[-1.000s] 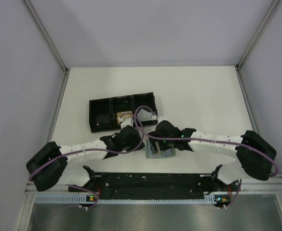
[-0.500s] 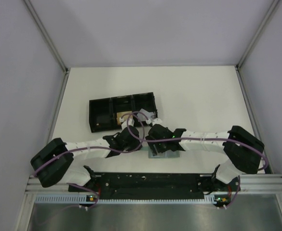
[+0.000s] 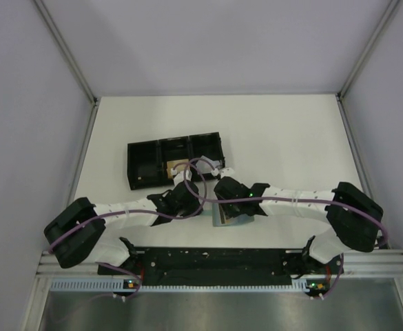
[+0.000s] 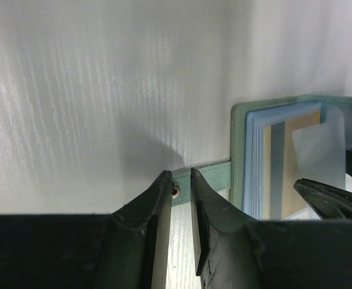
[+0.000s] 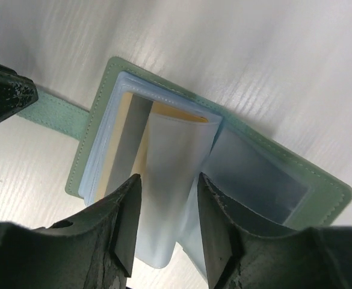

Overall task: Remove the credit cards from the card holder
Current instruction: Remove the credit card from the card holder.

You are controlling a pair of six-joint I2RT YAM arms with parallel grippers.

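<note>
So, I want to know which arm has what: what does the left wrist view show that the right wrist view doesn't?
Only the left wrist view: the left gripper shut on the card holder by its tab, right at the snap. Only the right wrist view: the right gripper with a clear sleeve between its fingers, grip uncertain, and the holder's second open panel. Both: the holder lying open on the white table, a tan card showing among its sleeves.
</note>
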